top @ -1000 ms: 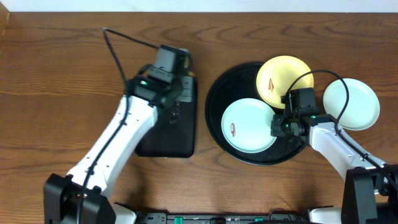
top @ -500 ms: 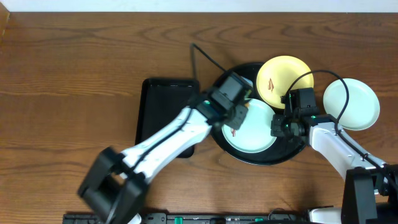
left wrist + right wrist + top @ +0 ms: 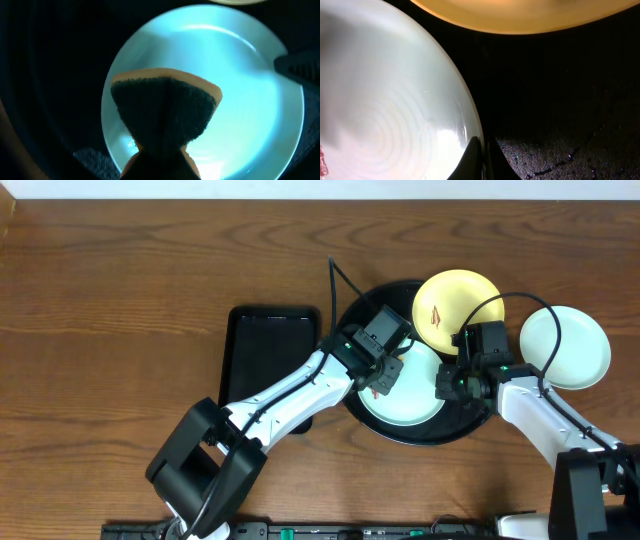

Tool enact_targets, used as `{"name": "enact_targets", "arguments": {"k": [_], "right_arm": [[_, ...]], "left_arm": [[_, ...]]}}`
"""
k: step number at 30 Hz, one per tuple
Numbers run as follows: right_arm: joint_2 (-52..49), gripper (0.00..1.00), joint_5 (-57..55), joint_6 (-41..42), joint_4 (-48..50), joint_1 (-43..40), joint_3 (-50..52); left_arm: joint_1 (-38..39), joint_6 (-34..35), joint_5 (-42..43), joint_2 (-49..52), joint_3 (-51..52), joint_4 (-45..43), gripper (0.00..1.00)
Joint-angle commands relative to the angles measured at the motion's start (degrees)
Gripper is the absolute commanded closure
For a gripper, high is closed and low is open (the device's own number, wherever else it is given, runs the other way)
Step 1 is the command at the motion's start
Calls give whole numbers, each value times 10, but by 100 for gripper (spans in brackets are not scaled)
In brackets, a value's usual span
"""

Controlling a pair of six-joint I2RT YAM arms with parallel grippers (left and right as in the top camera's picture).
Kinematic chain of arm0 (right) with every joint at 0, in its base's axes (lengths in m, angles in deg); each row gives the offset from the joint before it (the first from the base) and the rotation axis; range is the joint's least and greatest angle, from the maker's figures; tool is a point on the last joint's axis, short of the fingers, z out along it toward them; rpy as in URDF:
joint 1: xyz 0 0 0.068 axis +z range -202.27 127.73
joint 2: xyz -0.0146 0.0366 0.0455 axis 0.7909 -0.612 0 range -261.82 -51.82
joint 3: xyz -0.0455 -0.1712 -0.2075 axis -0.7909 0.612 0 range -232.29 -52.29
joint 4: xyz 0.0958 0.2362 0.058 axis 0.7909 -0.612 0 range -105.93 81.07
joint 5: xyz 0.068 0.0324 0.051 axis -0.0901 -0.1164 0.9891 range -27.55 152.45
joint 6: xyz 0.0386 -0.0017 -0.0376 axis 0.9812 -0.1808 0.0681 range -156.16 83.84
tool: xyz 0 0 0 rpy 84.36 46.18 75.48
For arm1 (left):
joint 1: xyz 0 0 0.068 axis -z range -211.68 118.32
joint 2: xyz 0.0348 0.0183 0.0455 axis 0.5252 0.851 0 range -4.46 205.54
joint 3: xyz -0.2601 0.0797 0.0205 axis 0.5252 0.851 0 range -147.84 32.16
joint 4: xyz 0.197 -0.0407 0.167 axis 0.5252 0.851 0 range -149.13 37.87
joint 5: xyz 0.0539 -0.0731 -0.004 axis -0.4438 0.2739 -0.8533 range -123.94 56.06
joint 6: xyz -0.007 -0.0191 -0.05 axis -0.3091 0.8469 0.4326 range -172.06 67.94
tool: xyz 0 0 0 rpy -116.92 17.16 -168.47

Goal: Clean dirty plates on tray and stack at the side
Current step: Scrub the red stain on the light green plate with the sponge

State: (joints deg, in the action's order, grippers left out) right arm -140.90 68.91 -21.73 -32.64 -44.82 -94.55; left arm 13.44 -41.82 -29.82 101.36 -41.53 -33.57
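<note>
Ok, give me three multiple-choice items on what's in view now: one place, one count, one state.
1. Where is the sponge? A over the mint plate in the round tray; B on a shelf; C on the floor.
2. How many plates in all? A two; B three; C four.
3. The left pincer is: A open and empty; B shut on the sponge; C shut on a plate.

1 A: the left wrist view shows the sponge against that plate.
2 B: the mint one, a yellow plate and a white plate beside the tray.
3 B: the sponge is pinched at its base.
</note>
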Motion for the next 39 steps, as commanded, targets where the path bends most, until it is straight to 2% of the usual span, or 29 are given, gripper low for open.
{"name": "enact_targets", "arguments": {"k": [1, 5, 11, 25, 33, 39], "right_arm": [[10, 99, -4, -4, 1, 5, 1], [10, 99, -4, -4, 1, 5, 1], [10, 99, -4, -4, 1, 5, 1], [10, 99, -4, -4, 1, 5, 2], [10, 99, -4, -4, 6, 5, 7], [10, 99, -4, -4, 6, 5, 7]], "left_arm": [[-1, -10, -7, 2, 14, -11, 92], [-1, -10, -12, 18, 14, -26, 92], [-1, -10, -61, 42, 14, -28, 92], [0, 14, -45, 84, 14, -18, 92], [0, 29, 14, 107, 14, -18, 92], [0, 87, 80, 107, 14, -8, 92]]}}
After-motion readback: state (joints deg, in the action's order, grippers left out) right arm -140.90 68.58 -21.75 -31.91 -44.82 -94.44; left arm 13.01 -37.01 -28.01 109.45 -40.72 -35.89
